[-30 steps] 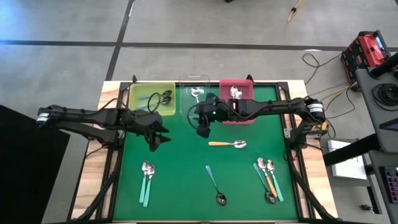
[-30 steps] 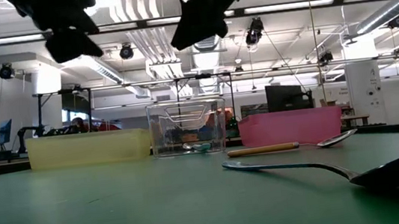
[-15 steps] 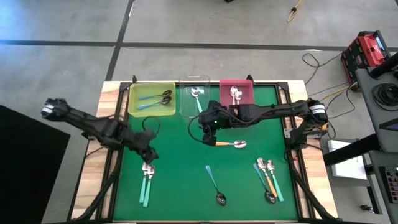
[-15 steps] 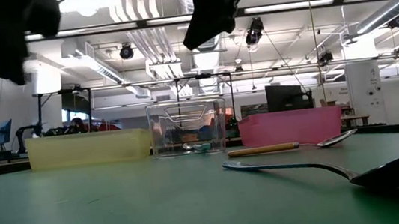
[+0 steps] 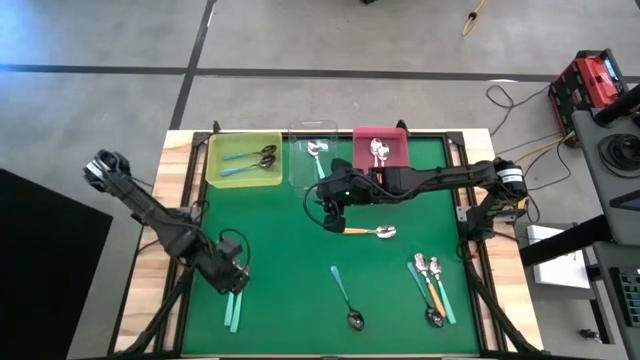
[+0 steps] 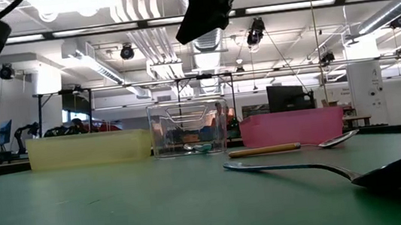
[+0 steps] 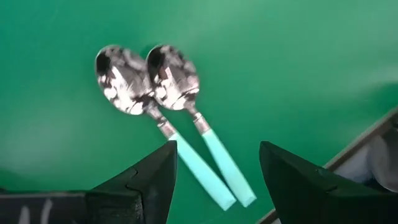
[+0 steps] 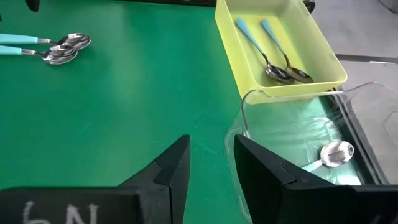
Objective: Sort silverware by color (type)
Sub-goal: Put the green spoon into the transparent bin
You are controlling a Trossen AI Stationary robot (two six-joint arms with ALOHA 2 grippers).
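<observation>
while its fingers stand spread and empty, the left gripper [image 5: 232,278] hovers over two teal-handled spoons [image 7: 168,99], hiding their bowls from above. the right gripper [image 5: 333,216], parted and holding nothing, hangs near an orange-handled spoon [image 5: 366,232]. writing on its wrist mount is cut off. yellow bin [image 5: 213,178]: two spoons; pink bin [image 5: 361,142]: two; clear bin [image 5: 297,170]: one.

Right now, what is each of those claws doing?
Left end effector: open, empty, above two teal spoons.
Right end effector: open, empty.
</observation>
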